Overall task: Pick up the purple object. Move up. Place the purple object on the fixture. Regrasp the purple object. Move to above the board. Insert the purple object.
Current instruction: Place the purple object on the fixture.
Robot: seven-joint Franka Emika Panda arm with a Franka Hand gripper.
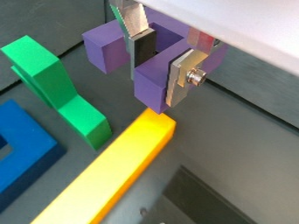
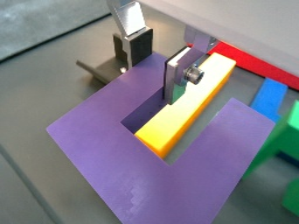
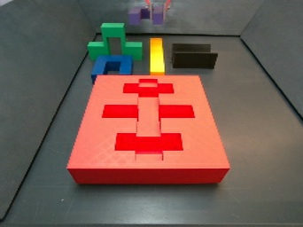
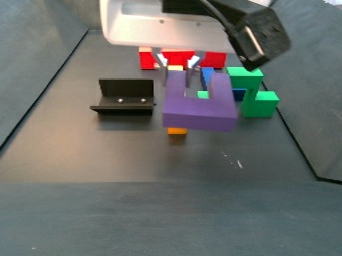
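I read no labels or writing. Side view, near to far: board (image 3: pixel 148 124), blue block (image 3: pixel 110 68), yellow bar (image 3: pixel 157 54), fixture (image 3: pixel 194 57) at 1 o'clock, green block (image 3: pixel 112 40). Gripper (image 1: pixel 160 57) holds the purple object (image 1: pixel 146 54) aloft; fingers (image 1: pixel 184 77) pinch one arm of its U.
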